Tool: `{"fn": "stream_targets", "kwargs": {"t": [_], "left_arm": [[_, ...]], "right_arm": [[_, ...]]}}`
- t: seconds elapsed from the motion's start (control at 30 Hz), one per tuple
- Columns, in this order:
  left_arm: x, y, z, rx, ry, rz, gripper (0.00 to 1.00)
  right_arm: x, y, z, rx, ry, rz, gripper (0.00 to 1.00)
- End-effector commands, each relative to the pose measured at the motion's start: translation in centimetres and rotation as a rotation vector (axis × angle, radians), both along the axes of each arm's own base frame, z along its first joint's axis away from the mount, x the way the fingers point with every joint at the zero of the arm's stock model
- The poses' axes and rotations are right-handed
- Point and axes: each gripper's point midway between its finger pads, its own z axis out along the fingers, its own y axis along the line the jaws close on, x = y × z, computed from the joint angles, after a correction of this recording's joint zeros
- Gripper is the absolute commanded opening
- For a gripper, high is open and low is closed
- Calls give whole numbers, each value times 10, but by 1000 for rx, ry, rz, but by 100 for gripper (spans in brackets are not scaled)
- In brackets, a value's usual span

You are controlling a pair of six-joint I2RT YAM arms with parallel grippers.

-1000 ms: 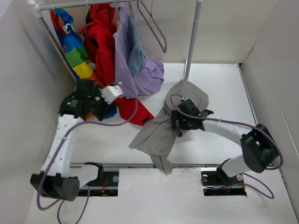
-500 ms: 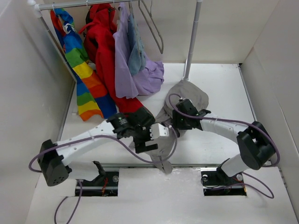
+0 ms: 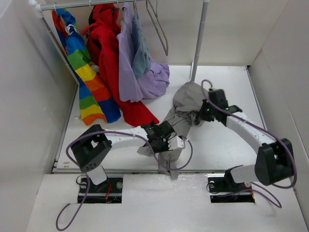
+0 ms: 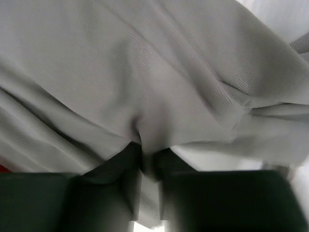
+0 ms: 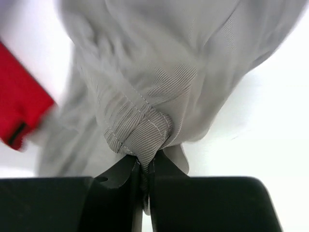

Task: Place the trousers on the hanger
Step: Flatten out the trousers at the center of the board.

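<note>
Left gripper swung onto trousers; right gripper pinches bunched taupe waistband.

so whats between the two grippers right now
Only the trousers: grey fabric runs from the left gripper to the right gripper, each pinching a fold. The top view shows it.

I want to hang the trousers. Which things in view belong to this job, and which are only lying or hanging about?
Job in hand: trousers; hanger.

Only about: rainbow garment; red coat; lilac garment; blue-grey garment; upright pole.
</note>
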Motion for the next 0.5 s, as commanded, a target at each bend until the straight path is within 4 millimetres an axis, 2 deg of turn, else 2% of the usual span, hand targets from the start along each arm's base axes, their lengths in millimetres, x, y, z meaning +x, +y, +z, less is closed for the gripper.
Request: {"fn": "stream_targets", "kwargs": {"t": [0.0,0.03,0.07,0.1,0.13,0.17,0.2,0.23,0.3,0.33,0.37,0.43,0.47], "left_arm": [[9,2,-13,6,-63,-8,6],[13,9,-14,13,-66,22,0],[16,15,-13,14,-66,41,0],[18,27,-12,23,-71,67,0],[32,42,-10,33,-94,118,0],[40,56,-8,50,-112,158,0],[47,77,-7,93,-142,197,0],[68,96,13,65,-192,288,0],[81,130,31,78,-233,366,0],[90,143,55,39,-297,413,0],[101,169,67,43,-337,492,0],[107,198,97,68,-427,529,0],[109,217,122,46,-500,579,0]], "right_arm": [[31,-38,84,58,-207,-52,0],[33,-52,101,67,-247,-77,0],[35,-67,108,62,-263,-92,0],[38,-78,115,85,-277,-95,0],[42,-109,125,79,-290,-164,0],[44,-122,126,65,-288,-175,0],[46,-132,129,66,-286,-183,0],[50,-150,140,58,-300,-219,0],[54,-157,139,68,-278,-211,0],[55,-156,146,90,-293,-198,0],[59,-164,153,93,-309,-210,0],[63,-171,161,101,-328,-217,0],[63,-178,168,107,-344,-229,0]]}}
